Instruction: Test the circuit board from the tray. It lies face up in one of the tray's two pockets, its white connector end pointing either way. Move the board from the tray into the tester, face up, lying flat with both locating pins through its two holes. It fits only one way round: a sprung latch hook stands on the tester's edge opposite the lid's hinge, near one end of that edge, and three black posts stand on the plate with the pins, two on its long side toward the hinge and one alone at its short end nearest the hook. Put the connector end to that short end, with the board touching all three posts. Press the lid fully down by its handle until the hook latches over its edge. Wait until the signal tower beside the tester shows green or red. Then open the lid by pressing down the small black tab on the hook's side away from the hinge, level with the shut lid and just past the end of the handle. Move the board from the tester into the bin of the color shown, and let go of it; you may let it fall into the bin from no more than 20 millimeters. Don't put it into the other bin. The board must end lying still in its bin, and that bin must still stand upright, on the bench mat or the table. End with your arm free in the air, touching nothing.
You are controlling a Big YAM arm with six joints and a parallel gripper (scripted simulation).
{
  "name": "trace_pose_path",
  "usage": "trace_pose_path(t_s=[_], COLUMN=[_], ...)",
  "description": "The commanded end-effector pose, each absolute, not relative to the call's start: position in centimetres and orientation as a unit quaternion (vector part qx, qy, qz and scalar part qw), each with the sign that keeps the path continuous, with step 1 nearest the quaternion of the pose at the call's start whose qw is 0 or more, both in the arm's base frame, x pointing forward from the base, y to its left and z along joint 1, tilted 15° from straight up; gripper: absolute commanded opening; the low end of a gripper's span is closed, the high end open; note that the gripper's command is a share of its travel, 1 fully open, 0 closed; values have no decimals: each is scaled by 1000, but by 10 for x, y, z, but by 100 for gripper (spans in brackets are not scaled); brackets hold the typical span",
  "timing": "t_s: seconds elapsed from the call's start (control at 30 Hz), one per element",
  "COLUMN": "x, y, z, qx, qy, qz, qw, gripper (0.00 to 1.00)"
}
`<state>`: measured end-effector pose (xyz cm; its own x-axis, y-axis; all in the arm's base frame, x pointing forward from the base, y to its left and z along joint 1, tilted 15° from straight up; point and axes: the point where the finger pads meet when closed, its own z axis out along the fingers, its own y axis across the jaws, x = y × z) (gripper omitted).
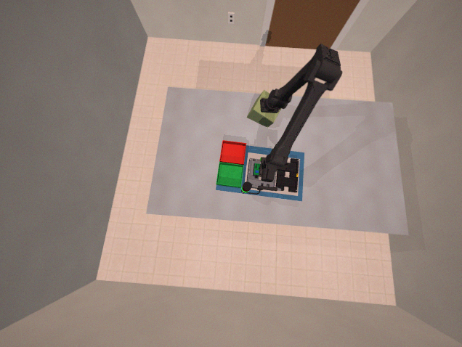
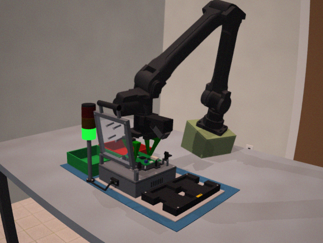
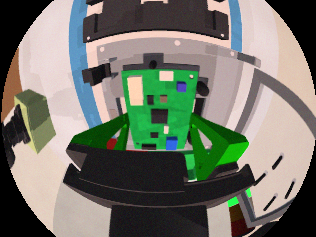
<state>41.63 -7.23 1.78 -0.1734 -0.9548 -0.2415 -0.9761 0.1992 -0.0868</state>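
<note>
The green circuit board (image 3: 159, 109) (image 2: 146, 161) (image 1: 256, 169) is face up on the plate of the grey tester (image 2: 146, 180), with its white connector end toward the latch hook (image 2: 165, 155). My gripper (image 3: 159, 117) (image 2: 143, 154) reaches down onto the board, its green fingers shut on the board's two long edges. I cannot tell whether the board rests on the plate or is raised slightly. The clear lid (image 2: 97, 127) stands open with its handle (image 2: 108, 105) up. The signal tower (image 2: 89, 133) shows green.
The green bin (image 1: 229, 174) (image 2: 78, 157) and red bin (image 1: 232, 152) stand side by side next to the tester. The black tray (image 2: 182, 195) (image 1: 287, 175) (image 3: 156, 9) lies beside the tester on the blue mat (image 2: 208, 198). The arm's olive base block (image 2: 208, 142) stands further back.
</note>
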Motion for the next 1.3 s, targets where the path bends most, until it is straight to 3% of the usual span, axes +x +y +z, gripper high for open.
trace_pose_path(t_s=[0.0, 1.27], x=[438, 437], y=[-85, -87], z=[45, 52], qx=[-632, -632], qy=[762, 762], qz=[19, 19], qw=[141, 141], gripper=[72, 72])
